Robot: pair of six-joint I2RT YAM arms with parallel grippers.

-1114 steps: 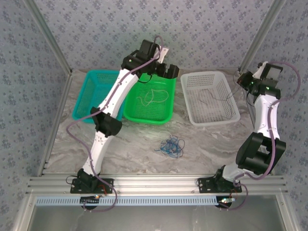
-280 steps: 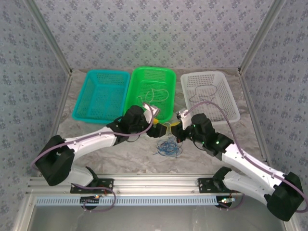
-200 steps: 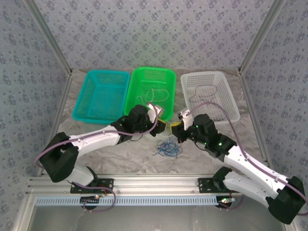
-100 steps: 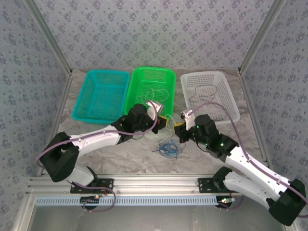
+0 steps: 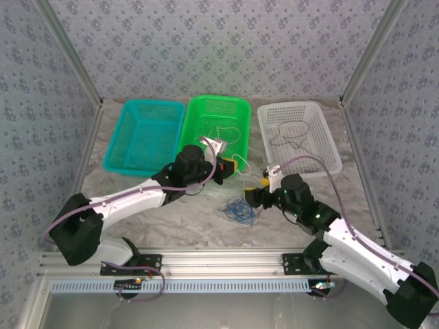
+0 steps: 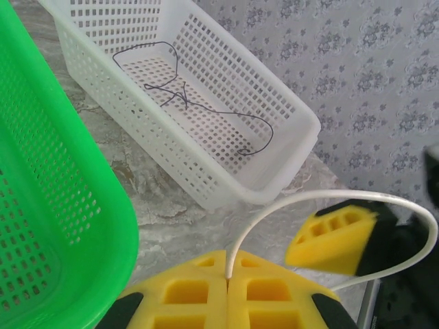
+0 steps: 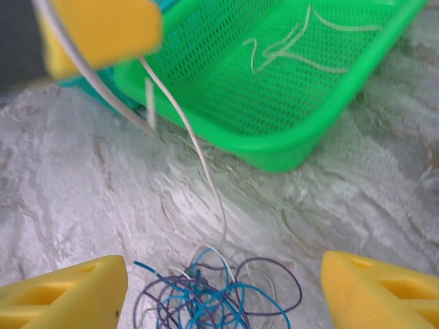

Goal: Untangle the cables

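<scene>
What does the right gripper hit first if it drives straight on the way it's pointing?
Probably the tangle of thin blue and dark cables on the marble table, lying just ahead between the yellow fingers of the open right gripper. The whitish cable hanging from the left gripper crosses further on; depth is unclear.

Top cam: high behind arm bases (image 5: 130,262), looking down on whole table (image 5: 171,221). Left wrist: close, low, faces white basket (image 6: 240,82). Right wrist: close, tilted down at cables (image 7: 206,296) pile. Wrists share green basket (image 6: 62,192), white cable (image 6: 336,194) (top covers everything).
</scene>
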